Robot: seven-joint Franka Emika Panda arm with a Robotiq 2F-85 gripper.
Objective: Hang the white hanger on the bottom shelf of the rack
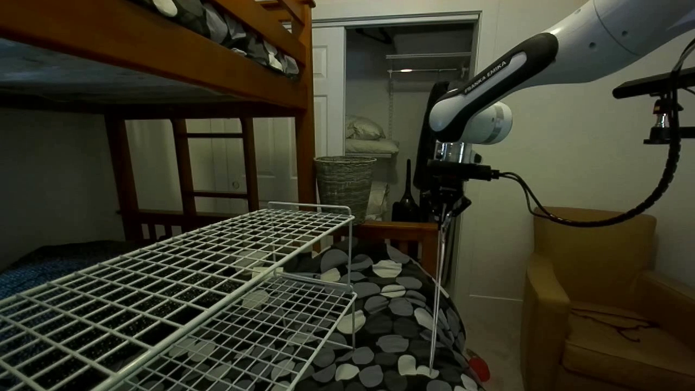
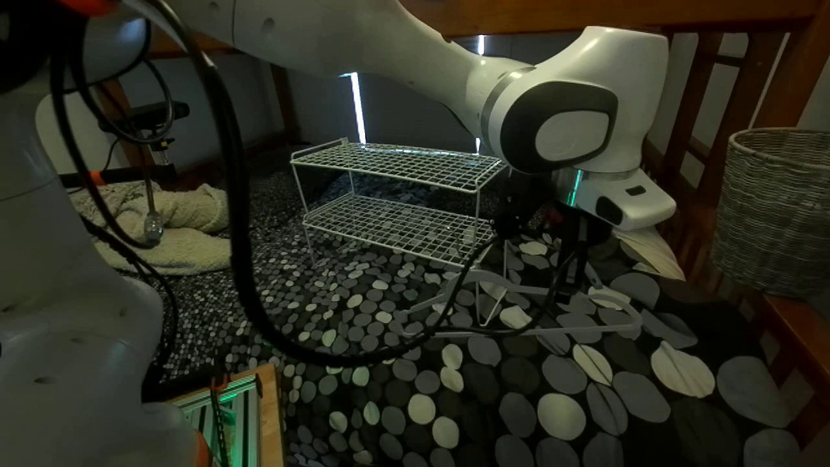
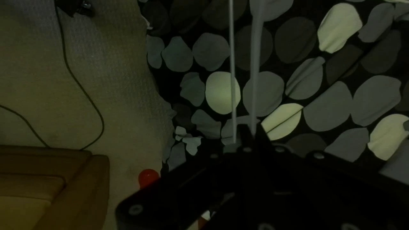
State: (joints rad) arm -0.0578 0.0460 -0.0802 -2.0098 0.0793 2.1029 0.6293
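The white hanger hangs down from my gripper, seen nearly edge-on. In an exterior view its broad outline shows in front of the patterned bedding. In the wrist view the hanger runs as two thin pale bars up from the fingertips, which are closed on it. Its hook is not clearly seen. The white wire rack stands on the bed, apart from the gripper. Its bottom shelf also shows in an exterior view. The hanger is beside the rack's end, not on the shelf.
The wooden bunk bed frames the scene, with its upper bunk overhead. A wicker basket stands by the bed's end. A tan armchair is beyond the bed. A black cable loops from the arm across an exterior view.
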